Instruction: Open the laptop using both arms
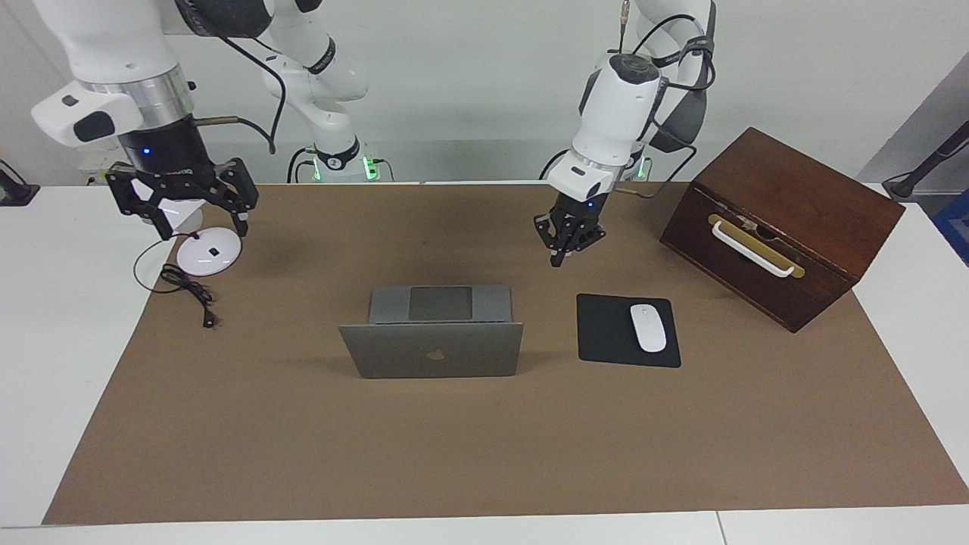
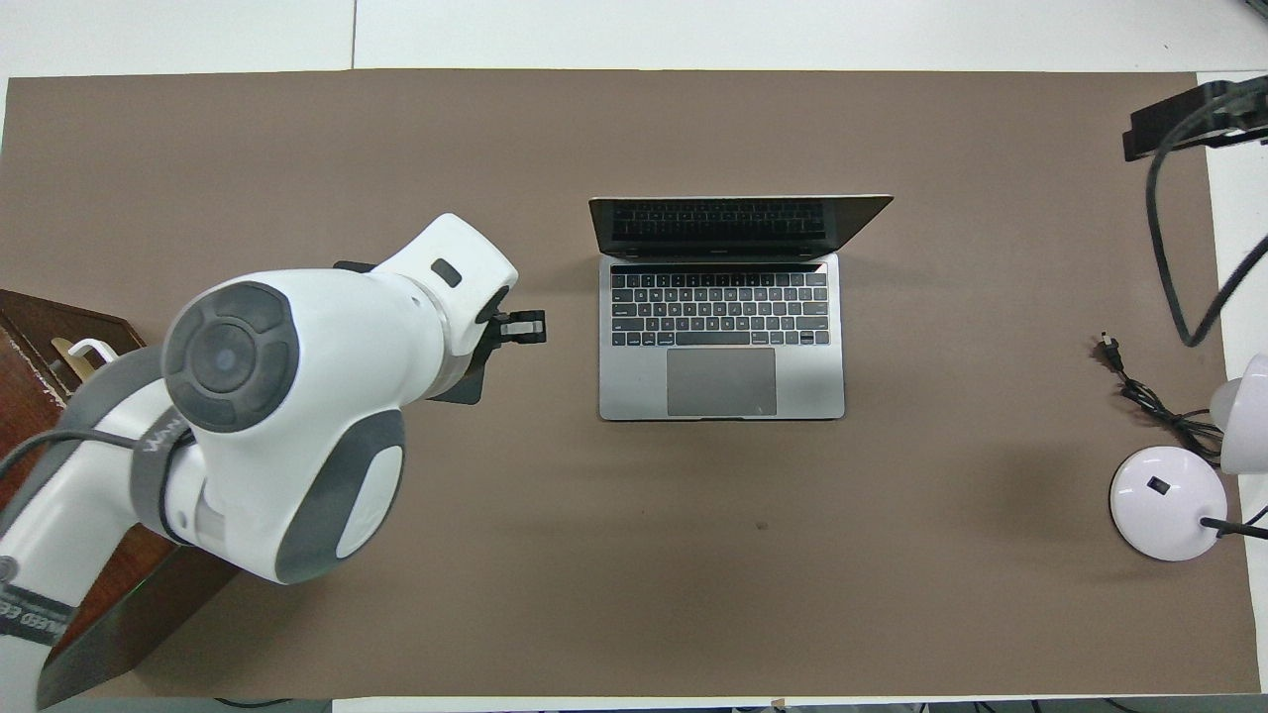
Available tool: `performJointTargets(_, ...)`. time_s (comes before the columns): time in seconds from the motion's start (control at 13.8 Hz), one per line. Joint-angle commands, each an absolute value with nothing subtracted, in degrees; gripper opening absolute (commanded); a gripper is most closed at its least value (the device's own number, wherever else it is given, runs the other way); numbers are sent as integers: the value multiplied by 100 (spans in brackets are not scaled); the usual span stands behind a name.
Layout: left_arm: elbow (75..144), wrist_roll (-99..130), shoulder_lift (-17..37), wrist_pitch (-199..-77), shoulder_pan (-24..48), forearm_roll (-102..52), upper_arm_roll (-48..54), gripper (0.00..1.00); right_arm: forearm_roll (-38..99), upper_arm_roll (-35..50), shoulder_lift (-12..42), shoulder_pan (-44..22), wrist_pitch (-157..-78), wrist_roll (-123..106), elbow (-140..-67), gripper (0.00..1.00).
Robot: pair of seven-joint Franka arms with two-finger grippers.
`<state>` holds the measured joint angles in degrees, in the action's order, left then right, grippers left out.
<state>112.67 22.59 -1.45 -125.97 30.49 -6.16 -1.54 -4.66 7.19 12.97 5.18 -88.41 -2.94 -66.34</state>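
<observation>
The silver-grey laptop (image 1: 431, 350) stands open in the middle of the brown mat, its lid upright with the apple logo facing away from the robots. Its keyboard and dark trackpad show in the overhead view (image 2: 721, 337). My left gripper (image 1: 559, 260) hangs shut and empty above the mat, between the laptop and the mouse pad's end, clear of the laptop; its tip also shows from above (image 2: 525, 327). My right gripper (image 1: 202, 225) is open and empty, raised high at the right arm's end of the table. Neither gripper touches the laptop.
A black mouse pad (image 1: 606, 329) with a white mouse (image 1: 648, 327) lies beside the laptop. A brown wooden box (image 1: 780, 219) with a white handle stands toward the left arm's end. A white desk lamp (image 1: 206, 253) and its black cable (image 1: 189, 291) lie at the right arm's end.
</observation>
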Motion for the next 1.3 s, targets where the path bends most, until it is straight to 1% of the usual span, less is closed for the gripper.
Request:
performJointTargets(0.0,11093,1497,-491,-11675,2673,-694,-149,0,-168,809,653,887,-8833,-422,-7616,100)
performJointTargets(0.22,10785,662,-615,-10786,2199,-694,-149,0,-79,809,37,1028,-9148,-396,-8602,100)
performJointTargets(0.51,10767,-340,-913,-10276,1452,-659,-141,0,430,800,-438,1274,-9290,-63,-9455,100)
performJointTargets(0.65,10767,-832,-993,-10091,1109,-616,-141,0,457,800,-580,1213,-9456,35,-9667,100)
performJointTargets(0.87,10775,-1177,-1063,-9941,652,-519,-141,0,745,852,-641,1178,-9457,-43,-9668,100)
performJointTargets(0.94,10775,-1186,-1072,-9932,537,-492,-141,5,886,870,-659,1091,-9457,-44,-9685,100)
performJointTargets(1.01,10775,-1178,-1072,-9940,423,-492,-141,65,914,870,-668,864,-9474,-27,-9686,100)
performJointTargets(1.08,10767,-1178,-1072,-9949,396,-475,-141,100,914,870,-703,696,-9518,26,-9677,100)
performJointTargets(1.23,10775,-1108,-1072,-9984,282,-352,-141,100,914,879,-703,493,-9676,114,-9677,100)
